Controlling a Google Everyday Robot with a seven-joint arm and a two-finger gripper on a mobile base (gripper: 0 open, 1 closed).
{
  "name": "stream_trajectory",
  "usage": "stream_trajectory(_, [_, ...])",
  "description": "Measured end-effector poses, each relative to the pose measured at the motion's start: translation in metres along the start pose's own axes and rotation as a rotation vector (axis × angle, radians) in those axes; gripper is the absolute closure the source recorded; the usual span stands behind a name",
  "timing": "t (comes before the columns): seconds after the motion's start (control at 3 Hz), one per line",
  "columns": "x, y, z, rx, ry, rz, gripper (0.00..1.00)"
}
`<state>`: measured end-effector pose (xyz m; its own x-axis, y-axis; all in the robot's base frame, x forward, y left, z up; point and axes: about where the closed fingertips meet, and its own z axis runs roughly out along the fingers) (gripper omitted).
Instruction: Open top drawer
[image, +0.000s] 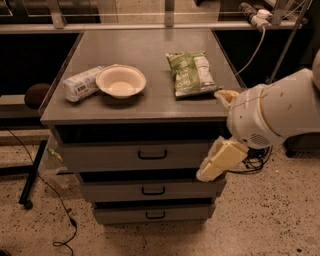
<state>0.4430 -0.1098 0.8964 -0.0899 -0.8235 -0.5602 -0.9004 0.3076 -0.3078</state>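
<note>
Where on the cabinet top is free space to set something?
Bare: the cabinet top's back strip behind bowl and green bag, and the gap between them. Crowded: left, packet beside bowl. The tool hangs at the top drawer's right end.

White arm (292, 102) comes in from the right edge and reaches leftward, sloping slightly down. It ends in a rounded wrist joint (252, 125). Cream gripper (217, 161) sits under the wrist joint, angled down-left, tip at its lowest point, right of centre.

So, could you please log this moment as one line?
task: open top drawer | hand: at drawer's right edge, off handle | on top: bowl, bag
</note>
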Motion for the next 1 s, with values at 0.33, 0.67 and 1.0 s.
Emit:
stream_trajectory(0.33, [0.0, 0.0, 0.0, 0.0, 0.0, 0.0, 0.0])
stream_trajectory(0.67, [0.001, 0.0, 0.004, -0.015, 0.03, -0.005, 0.0])
stream_trajectory(1.0, [0.023, 0.012, 0.038, -0.104, 0.063, 0.009, 0.0])
